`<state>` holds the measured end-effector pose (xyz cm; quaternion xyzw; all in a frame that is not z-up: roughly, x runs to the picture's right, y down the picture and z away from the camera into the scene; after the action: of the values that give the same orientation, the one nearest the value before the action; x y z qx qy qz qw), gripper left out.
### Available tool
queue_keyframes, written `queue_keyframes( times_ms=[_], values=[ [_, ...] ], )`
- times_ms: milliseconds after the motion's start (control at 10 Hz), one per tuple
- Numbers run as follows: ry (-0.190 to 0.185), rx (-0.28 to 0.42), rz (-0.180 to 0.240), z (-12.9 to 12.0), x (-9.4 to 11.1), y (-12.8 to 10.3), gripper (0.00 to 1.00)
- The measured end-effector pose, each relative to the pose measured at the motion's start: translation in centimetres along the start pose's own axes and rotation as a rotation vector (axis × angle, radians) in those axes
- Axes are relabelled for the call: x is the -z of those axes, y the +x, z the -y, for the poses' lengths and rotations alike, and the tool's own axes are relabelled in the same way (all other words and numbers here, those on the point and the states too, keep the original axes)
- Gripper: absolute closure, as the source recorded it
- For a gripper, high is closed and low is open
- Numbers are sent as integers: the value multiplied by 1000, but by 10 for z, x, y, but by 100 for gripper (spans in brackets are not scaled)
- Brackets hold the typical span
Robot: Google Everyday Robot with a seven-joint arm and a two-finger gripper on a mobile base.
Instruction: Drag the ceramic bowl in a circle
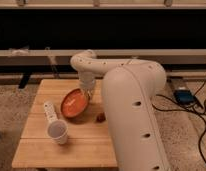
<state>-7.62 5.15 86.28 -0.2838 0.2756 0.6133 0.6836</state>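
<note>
The ceramic bowl (74, 104) is a glossy orange shallow bowl on the wooden table (71, 150), left of centre. It is tilted, with its upper right rim raised. My gripper (87, 93) comes down from the white arm (131, 105) onto that raised rim and is opening. The arm's bulk fills the right half of the view and hides the table's right side.
A white paper cup (57, 132) stands at the front left, with a white cylinder (49, 111) lying just behind it, close to the bowl's left side. A small reddish-brown object (100, 117) lies right of the bowl. Cables and a blue box (185, 96) lie on the floor at the right.
</note>
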Motion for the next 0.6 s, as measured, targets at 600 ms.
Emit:
queue_keyframes(
  times_ms=[600],
  values=[
    [-51, -38, 37, 35, 10, -14, 20]
  ],
)
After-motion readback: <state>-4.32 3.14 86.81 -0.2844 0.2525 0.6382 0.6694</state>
